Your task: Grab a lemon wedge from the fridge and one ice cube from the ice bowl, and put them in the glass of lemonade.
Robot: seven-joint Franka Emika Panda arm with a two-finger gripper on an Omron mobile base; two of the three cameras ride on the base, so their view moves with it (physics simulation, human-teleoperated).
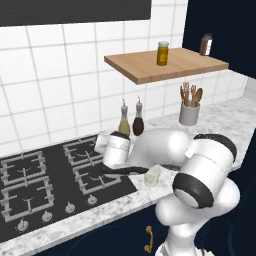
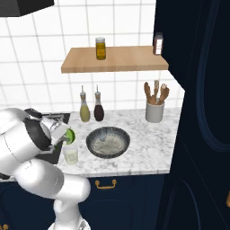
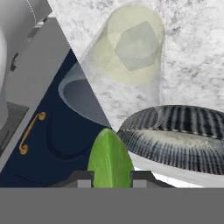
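Green lemon wedge (image 3: 110, 157), pale yellow glass of lemonade (image 3: 131, 48), speckled grey ice bowl (image 2: 108, 142).

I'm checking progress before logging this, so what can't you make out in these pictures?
- Left base view: the ice bowl, hidden behind the arm.
- Hand view: the lemon wedge and the gripper, bottoms cut by the edge.
- Right base view: the ice bowl, contents too small to tell.

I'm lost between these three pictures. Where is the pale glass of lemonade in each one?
Left base view: the glass of lemonade sits low centre on the marble, just right of the stove, beside the white arm.
Right base view: it stands lower left, left of the ice bowl.
Hand view: it is at top centre, seen from above.
Shared landmark: the ice bowl, beside the glass.
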